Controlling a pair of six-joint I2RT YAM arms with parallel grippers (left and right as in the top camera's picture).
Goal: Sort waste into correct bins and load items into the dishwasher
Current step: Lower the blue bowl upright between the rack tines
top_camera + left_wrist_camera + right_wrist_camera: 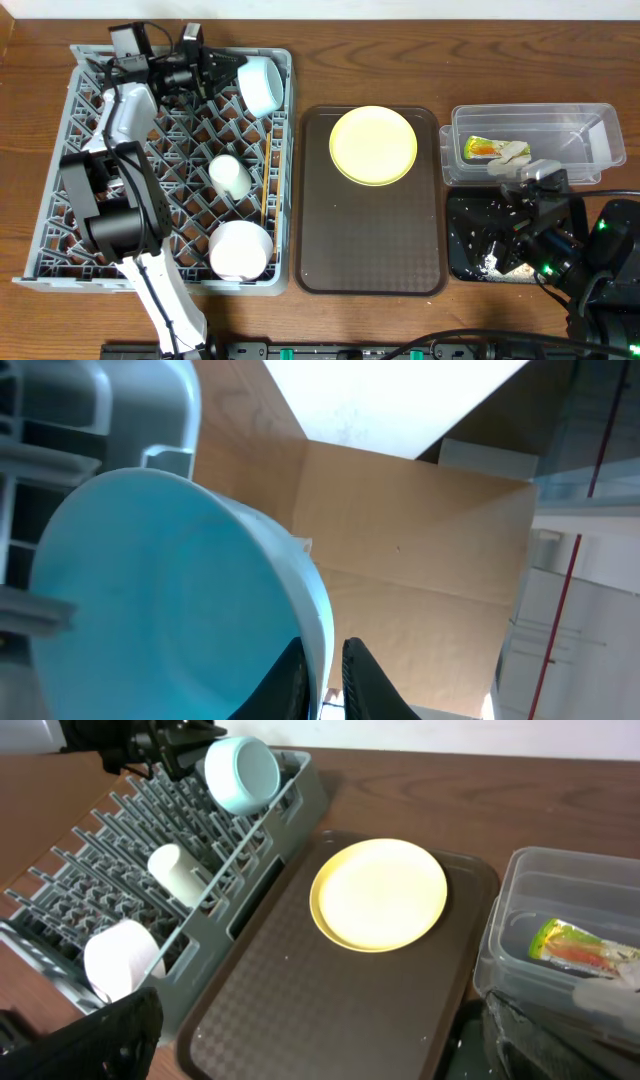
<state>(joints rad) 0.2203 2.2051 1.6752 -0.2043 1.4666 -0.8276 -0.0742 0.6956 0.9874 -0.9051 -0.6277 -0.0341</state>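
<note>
Left end effector (222, 68) pinches the rim of the light blue bowl (262, 85) in the far right corner of the grey dish rack (60, 180), the yellow plate (373, 145) sits on the brown tray (370, 250) with bare room nearer, the snack wrapper (483, 148), its print unreadable, lies in the clear tub (590, 125), and the right end effector (515, 215) hovers over the black tray (458, 245), wide open and empty.

A dark brown wood-grain table (400, 60) is stretching beneath everything, a plain white wall (450, 732) is running along its 12 o'clock edge, and soft, even light is falling across the tabletop.
</note>
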